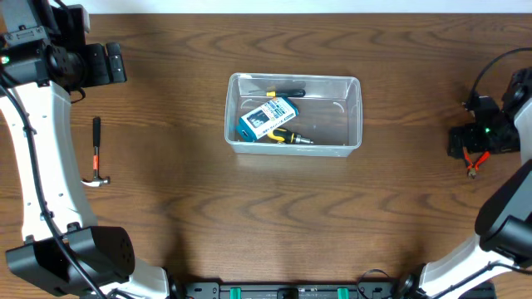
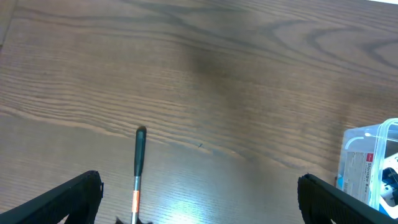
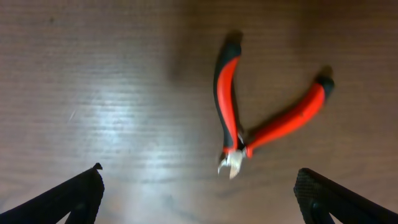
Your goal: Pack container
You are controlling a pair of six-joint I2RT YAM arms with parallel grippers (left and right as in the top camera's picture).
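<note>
The clear plastic container (image 1: 357,115) stands at the table's middle; its corner shows in the left wrist view (image 2: 375,138). It holds a blue-and-white box (image 1: 268,118), a yellow-and-black screwdriver (image 1: 288,137) and a black-handled tool (image 1: 288,91). A hammer (image 1: 97,153) lies at the left, and its handle shows in the left wrist view (image 2: 138,163). My left gripper (image 1: 116,64) (image 2: 199,202) is open and empty above the table, behind the hammer. Red-handled cutting pliers (image 3: 247,118) (image 1: 475,162) lie at the far right. My right gripper (image 1: 467,141) (image 3: 199,196) is open over them, not touching.
The table is dark wood. The left arm's white link runs down the left side (image 1: 37,158) and the right arm's link comes in at the lower right (image 1: 507,216).
</note>
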